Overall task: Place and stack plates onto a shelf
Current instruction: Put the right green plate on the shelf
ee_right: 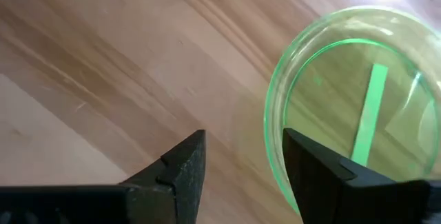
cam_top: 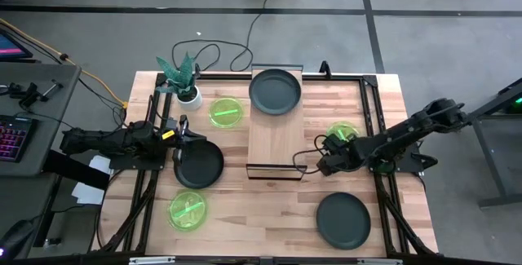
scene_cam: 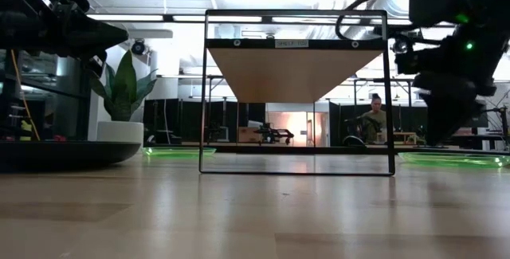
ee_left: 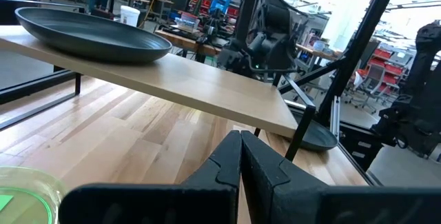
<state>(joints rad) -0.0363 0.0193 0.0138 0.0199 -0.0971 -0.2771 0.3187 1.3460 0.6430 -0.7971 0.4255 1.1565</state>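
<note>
The light-wood shelf (cam_top: 276,139) stands mid-table, with one dark grey plate (cam_top: 275,91) lying flat on its far end. My left gripper (cam_top: 181,132) is shut and hovers over the far-left rim of a second dark grey plate (cam_top: 200,165), which lies flat on the table. My right gripper (ee_right: 241,158) is open and points down at a green plate (ee_right: 351,93) right of the shelf. One finger is outside the plate's rim (ee_right: 270,138) and the other is over its inside. A third dark plate (cam_top: 343,219) and two more green plates (cam_top: 226,112) (cam_top: 188,210) lie flat on the table.
A white pot with a green plant (cam_top: 184,79) stands at the far left, close behind my left arm. The shelf's thin black frame (scene_cam: 202,92) holds the board above the table, with open space beneath. Bare tabletop (cam_top: 269,208) lies along the near edge between the plates.
</note>
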